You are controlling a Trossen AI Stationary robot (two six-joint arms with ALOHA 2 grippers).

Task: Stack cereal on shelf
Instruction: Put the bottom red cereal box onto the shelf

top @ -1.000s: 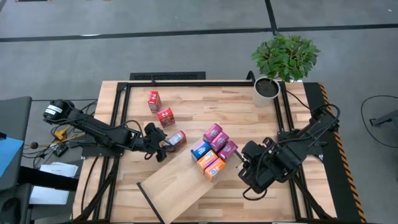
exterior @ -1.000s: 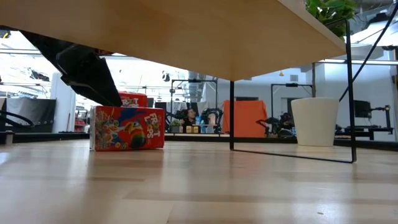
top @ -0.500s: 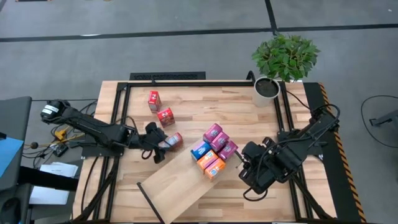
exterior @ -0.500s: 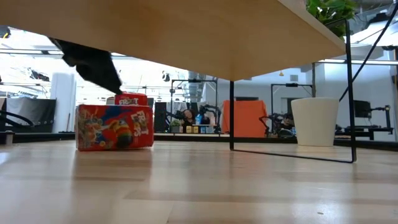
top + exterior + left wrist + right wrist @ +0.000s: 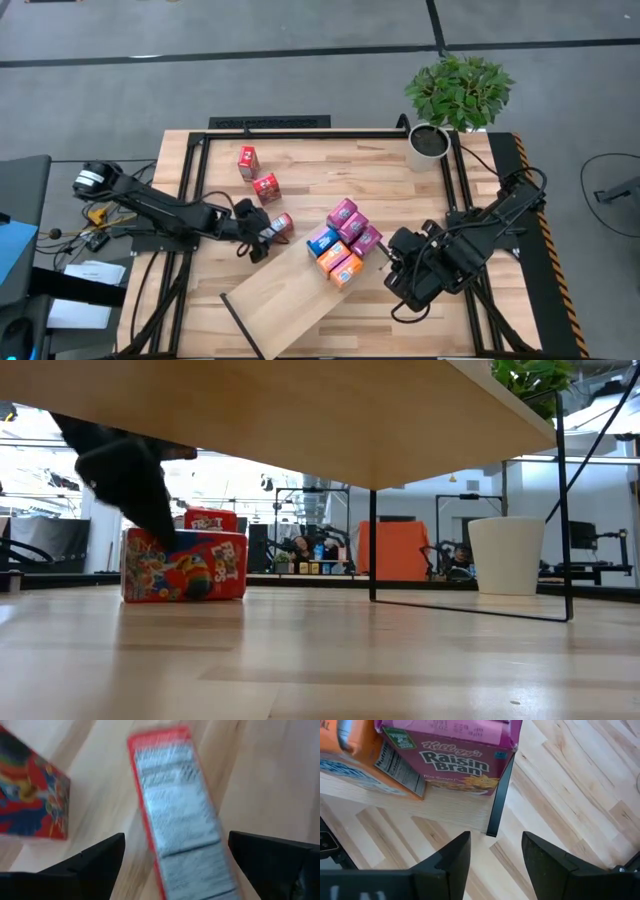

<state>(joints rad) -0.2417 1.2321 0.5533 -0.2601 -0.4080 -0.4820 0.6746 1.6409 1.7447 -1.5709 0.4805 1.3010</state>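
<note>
Two fingers of my left claw (image 5: 172,862) stood spread wide, a red cereal box (image 5: 177,805) lying on the table between them, unpinched. My right claw (image 5: 492,857) waited parted, just off the shelf (image 5: 445,802) corner.

I count 9 cereal boxes (image 5: 340,240): 3 red on the tabletop (image 5: 400,195), 6 pink, blue and orange on 1 shelf (image 5: 285,295). Also 1 potted plant (image 5: 455,100) and 2 arms.

Potted plant (image 5: 455,105) at table's (image 5: 330,170) corner
</note>
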